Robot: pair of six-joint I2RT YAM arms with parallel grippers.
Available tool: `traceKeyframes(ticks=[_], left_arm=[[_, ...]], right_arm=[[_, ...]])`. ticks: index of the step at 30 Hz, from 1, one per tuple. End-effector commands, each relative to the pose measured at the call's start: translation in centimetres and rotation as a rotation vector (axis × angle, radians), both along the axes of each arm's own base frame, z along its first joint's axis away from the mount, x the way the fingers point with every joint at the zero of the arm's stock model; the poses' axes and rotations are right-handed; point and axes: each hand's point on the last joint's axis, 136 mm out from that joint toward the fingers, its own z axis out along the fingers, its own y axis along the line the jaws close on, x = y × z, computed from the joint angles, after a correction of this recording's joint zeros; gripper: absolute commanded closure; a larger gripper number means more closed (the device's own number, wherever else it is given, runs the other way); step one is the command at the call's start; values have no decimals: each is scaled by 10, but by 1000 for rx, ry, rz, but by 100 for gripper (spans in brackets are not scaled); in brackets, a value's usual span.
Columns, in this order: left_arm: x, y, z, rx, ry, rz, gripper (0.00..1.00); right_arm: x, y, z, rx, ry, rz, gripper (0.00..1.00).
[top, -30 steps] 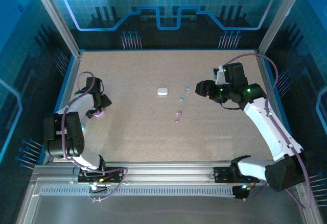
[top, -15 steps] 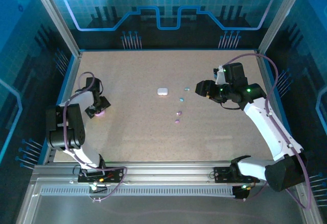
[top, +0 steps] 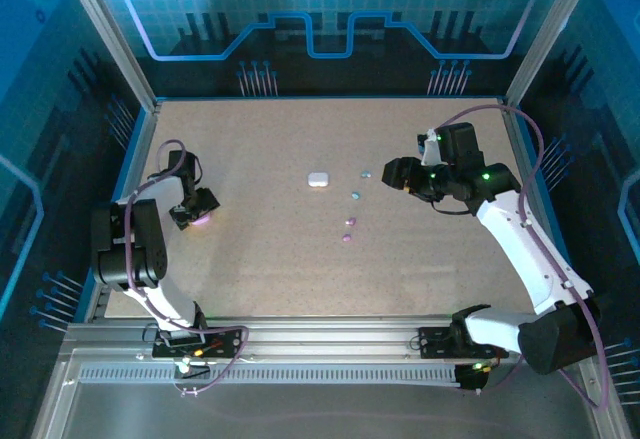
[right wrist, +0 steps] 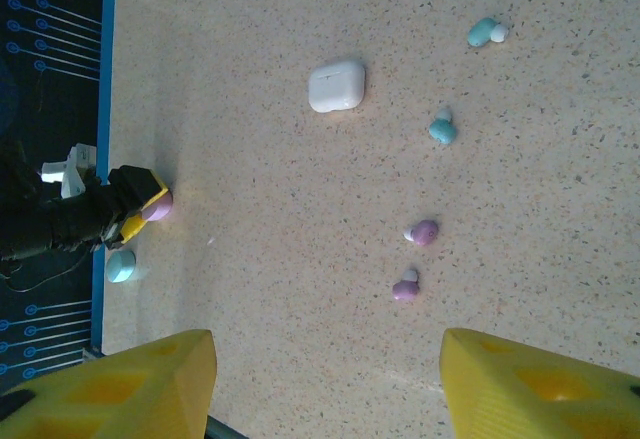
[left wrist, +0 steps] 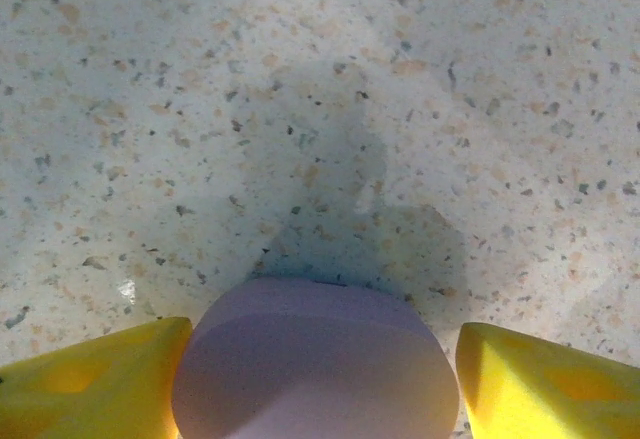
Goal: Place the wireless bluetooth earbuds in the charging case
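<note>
A closed white case (right wrist: 336, 86), rounded and glossy, lies flat near the middle of the worktop. To its right lies a teal earbud (right wrist: 486, 31) with a pale tip, and a second teal earbud (right wrist: 441, 129) lies a little nearer the arm bases. Nearer still, a purple earbud (right wrist: 424, 231) and a second purple earbud (right wrist: 406, 289) lie close together but apart, each showing a pale tip. The four buds form a loose line, all clear of the white case. Far to the left, a closed purple case (left wrist: 315, 359) sits pinched between the yellow fingers (left wrist: 90, 384) of the left gripper (left wrist: 315, 379). A small teal case (right wrist: 120, 265) lies near it, by the worktop's left edge.
</note>
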Motion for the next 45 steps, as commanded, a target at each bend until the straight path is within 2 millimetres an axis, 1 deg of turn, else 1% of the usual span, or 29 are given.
traceKeyframes(ticks=[1, 5, 11, 14, 17, 19, 21, 24, 25, 26, 29, 32, 35, 38, 39, 41, 45], left_arm=[[4, -5, 3, -36, -15, -37, 29], [5, -8, 1, -50, -17, -55, 30], [6, -12, 2, -64, -22, -75, 39], [8, -20, 6, -79, -31, -105, 41], [12, -36, 12, -91, -44, -157, 42], [16, -54, 17, -102, -50, -205, 41], [20, -79, 21, -120, -51, -275, 41], [22, -125, 23, -137, -40, -389, 41], [21, -144, 21, -148, -32, -437, 41], [19, -161, 18, -151, -14, -480, 40], [10, -203, 10, -159, 26, -576, 40], [-2, -245, 6, -190, 37, -661, 40], [-18, -278, 0, -191, 74, -749, 40], [-31, -299, -5, -196, 95, -799, 40], [-33, -304, -6, -201, 98, -809, 40], [-38, -312, -7, -209, 104, -835, 39], [-43, -317, -2, -221, 88, -869, 35]], right_arm=[[3, -2, 1, 14, 3, -14, 38], [2, -2, -1, 15, 8, -13, 38], [2, -2, -1, 14, 9, -14, 38], [2, -2, -1, 14, 8, -15, 38], [3, -2, -2, 10, 8, -15, 38], [3, -3, -5, 4, 11, -17, 38], [4, -5, -8, -8, 14, -20, 38], [4, -7, -15, -24, 22, -25, 37], [5, -8, -18, -30, 29, -27, 37], [4, -8, -21, -33, 34, -27, 37], [4, -10, -29, -49, 49, -32, 38], [3, -11, -38, -64, 50, -27, 38], [4, -11, -45, -76, 42, -10, 38], [5, -8, -54, -90, 12, 24, 37], [5, -6, -56, -91, -9, 46, 37], [5, 0, -65, -114, -54, 92, 37], [4, 22, -81, -154, -172, 230, 36]])
